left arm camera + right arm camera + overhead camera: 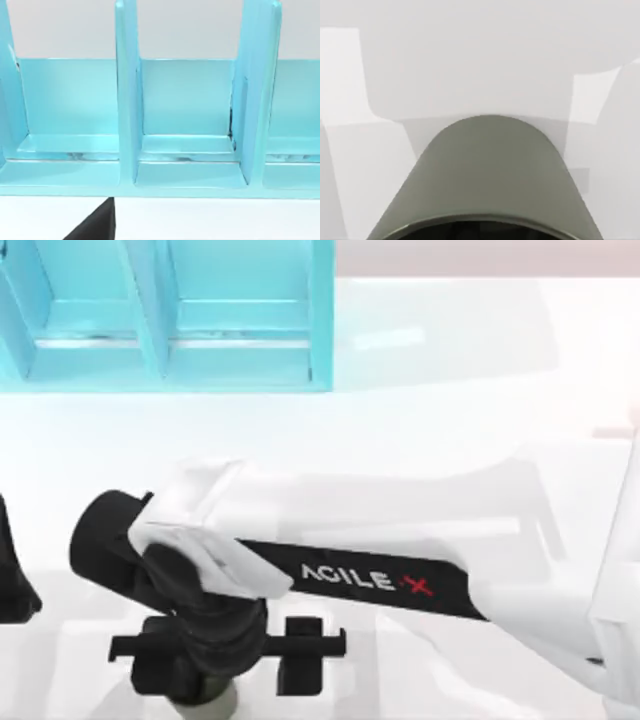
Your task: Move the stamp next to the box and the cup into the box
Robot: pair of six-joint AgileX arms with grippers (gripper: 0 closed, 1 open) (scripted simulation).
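The dark olive-green cup (490, 175) looms close in the right wrist view, its rim nearest the camera. From above, a sliver of the cup (208, 703) peeks out under my right wrist near the table's front edge. My right gripper (228, 672) hangs directly over it, open, with one finger (302, 655) standing well out on the cross rail. The turquoise box (160, 315) with upright dividers stands at the back left; the box (185, 150) also faces the left wrist camera. The stamp is out of view. My left arm (14, 575) is parked at the left edge.
My right arm's white and black forearm (380, 580) stretches across the table from the right side to the front left. White tabletop (450, 410) lies between the arm and the box.
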